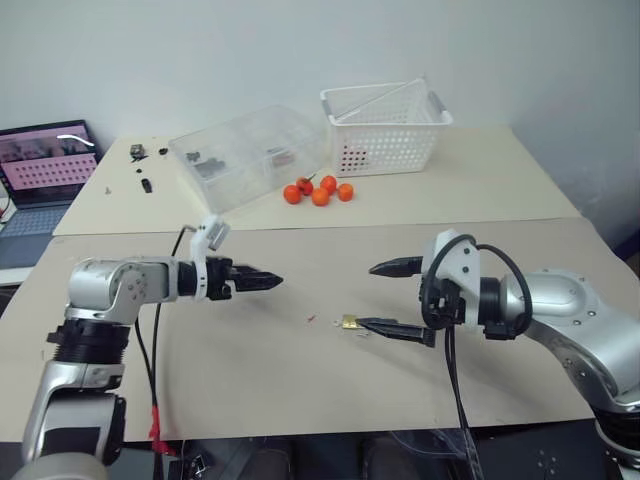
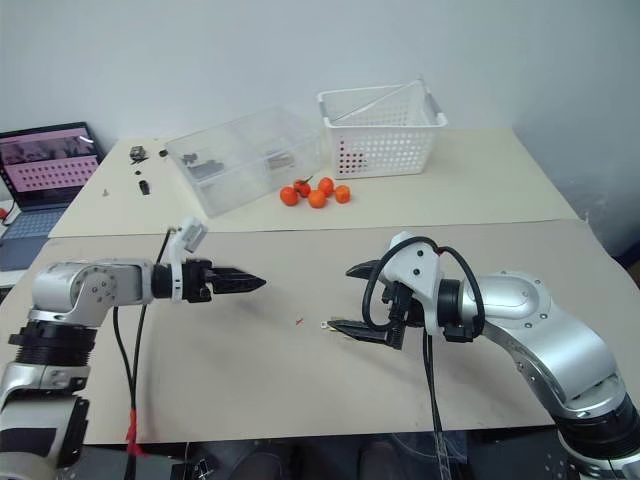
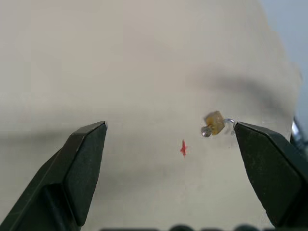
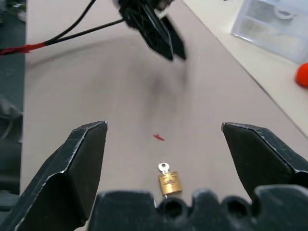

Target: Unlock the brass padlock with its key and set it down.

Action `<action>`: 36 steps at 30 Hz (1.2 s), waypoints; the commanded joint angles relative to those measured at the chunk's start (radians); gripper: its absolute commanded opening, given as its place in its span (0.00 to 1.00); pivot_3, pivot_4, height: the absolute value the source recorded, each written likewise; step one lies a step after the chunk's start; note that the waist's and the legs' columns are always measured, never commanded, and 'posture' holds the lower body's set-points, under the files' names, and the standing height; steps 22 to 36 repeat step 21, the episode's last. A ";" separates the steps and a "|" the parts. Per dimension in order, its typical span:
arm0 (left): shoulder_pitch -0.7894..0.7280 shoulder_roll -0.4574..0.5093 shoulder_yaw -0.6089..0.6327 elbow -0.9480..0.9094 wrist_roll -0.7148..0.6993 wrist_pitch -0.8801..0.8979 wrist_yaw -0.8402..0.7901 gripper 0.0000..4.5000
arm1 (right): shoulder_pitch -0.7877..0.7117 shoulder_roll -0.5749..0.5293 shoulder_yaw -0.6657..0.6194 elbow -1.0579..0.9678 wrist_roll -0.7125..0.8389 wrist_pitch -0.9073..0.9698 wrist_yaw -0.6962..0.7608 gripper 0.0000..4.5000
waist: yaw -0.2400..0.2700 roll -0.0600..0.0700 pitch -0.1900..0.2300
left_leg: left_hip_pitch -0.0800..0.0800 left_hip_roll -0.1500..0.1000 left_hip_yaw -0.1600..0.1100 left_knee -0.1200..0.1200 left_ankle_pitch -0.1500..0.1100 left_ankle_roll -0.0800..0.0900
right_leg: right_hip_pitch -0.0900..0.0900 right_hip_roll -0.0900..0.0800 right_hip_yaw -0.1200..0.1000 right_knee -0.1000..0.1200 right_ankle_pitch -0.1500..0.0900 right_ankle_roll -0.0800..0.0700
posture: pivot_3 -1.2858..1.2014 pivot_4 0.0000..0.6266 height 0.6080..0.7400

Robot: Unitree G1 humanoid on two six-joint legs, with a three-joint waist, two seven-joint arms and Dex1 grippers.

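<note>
The brass padlock [image 1: 350, 322] lies on the tan table, and nothing grips it. A small silvery key [image 4: 164, 167] sticks out of its body [image 4: 170, 183]. My right gripper [image 1: 366, 295] is open and points left. Its lower finger [image 1: 395, 328] lies just right of the lock, which sits between the two fingers close to the palm in the right wrist view. My left gripper [image 3: 169, 126] is open and empty. It hovers well to the left of the lock [image 3: 214, 122] and points toward it. In the head views, the left gripper [image 1: 268, 281] appears edge-on.
A tiny red mark [image 1: 312, 320] lies left of the lock. On the far table are a white basket [image 1: 385, 125], a clear plastic box [image 1: 245, 155], several orange-red fruits [image 1: 318, 190] and small dark parts [image 1: 140, 165]. A laptop [image 1: 45, 165] stands at the far left.
</note>
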 commanded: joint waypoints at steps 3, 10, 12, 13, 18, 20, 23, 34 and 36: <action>0.076 0.047 -0.011 -0.138 0.133 -0.355 -0.109 0.99 | 0.003 -0.103 -0.062 0.130 0.011 -0.034 0.145 1.00 | 0.011 0.000 0.000 | -0.004 -0.002 0.000 0.003 -0.003 0.004 | 0.000 -0.004 -0.001 0.000 0.000 0.000 | 0.52 0.24 1.00; 0.164 0.024 0.061 -0.226 0.194 -0.454 0.012 0.99 | -0.014 -0.117 -0.155 0.212 0.026 0.019 0.106 1.00 | 0.009 0.001 0.000 | -0.006 -0.001 0.001 0.003 -0.004 0.006 | -0.001 -0.003 -0.001 0.000 0.000 0.000 | 0.52 0.24 1.00; 0.178 0.005 0.076 -0.255 0.193 -0.457 0.052 0.99 | -0.002 -0.107 -0.182 0.212 0.027 0.026 0.077 1.00 | 0.009 0.001 0.000 | -0.006 0.000 0.001 0.004 -0.004 0.007 | -0.001 -0.001 -0.001 0.001 0.000 0.001 | 0.52 0.24 1.00; 0.186 -0.008 0.080 -0.266 0.195 -0.463 0.074 0.99 | 0.009 -0.100 -0.195 0.209 0.027 0.030 0.060 1.00 | 0.008 0.001 0.000 | -0.005 0.000 0.001 0.004 -0.004 0.007 | -0.001 -0.001 -0.001 0.001 0.000 0.001 | 0.52 0.24 1.00; 0.226 -0.069 0.073 -0.265 0.191 -0.485 0.113 0.99 | 0.047 -0.084 -0.196 0.173 0.027 0.045 0.017 1.00 | 0.009 0.001 -0.001 | -0.004 0.000 0.001 0.004 -0.004 0.007 | 0.000 0.001 -0.001 0.002 0.001 0.001 | 0.52 0.24 1.00; 0.228 -0.075 0.062 -0.263 0.193 -0.489 0.103 0.99 | 0.054 -0.084 -0.188 0.158 0.029 0.052 0.010 1.00 | 0.007 0.001 -0.001 | -0.004 0.000 0.001 0.005 -0.004 0.007 | 0.000 0.002 -0.001 0.002 0.001 0.001 | 0.52 0.24 1.00; 0.225 -0.071 0.051 -0.256 0.195 -0.495 0.086 0.99 | 0.055 -0.085 -0.186 0.154 0.028 0.055 0.007 1.00 | 0.007 0.001 -0.001 | -0.004 0.001 0.001 0.005 -0.004 0.007 | 0.000 0.003 -0.001 0.002 0.001 0.001 | 0.52 0.24 1.00; 0.225 -0.071 0.051 -0.256 0.195 -0.495 0.086 0.99 | 0.055 -0.085 -0.186 0.154 0.028 0.055 0.007 1.00 | 0.007 0.001 -0.001 | -0.004 0.001 0.001 0.005 -0.004 0.007 | 0.000 0.003 -0.001 0.002 0.001 0.001 | 0.52 0.24 1.00; 0.225 -0.071 0.051 -0.256 0.195 -0.495 0.086 0.99 | 0.055 -0.085 -0.186 0.154 0.028 0.055 0.007 1.00 | 0.007 0.001 -0.001 | -0.004 0.001 0.001 0.005 -0.004 0.007 | 0.000 0.003 -0.001 0.002 0.001 0.001 | 0.52 0.24 1.00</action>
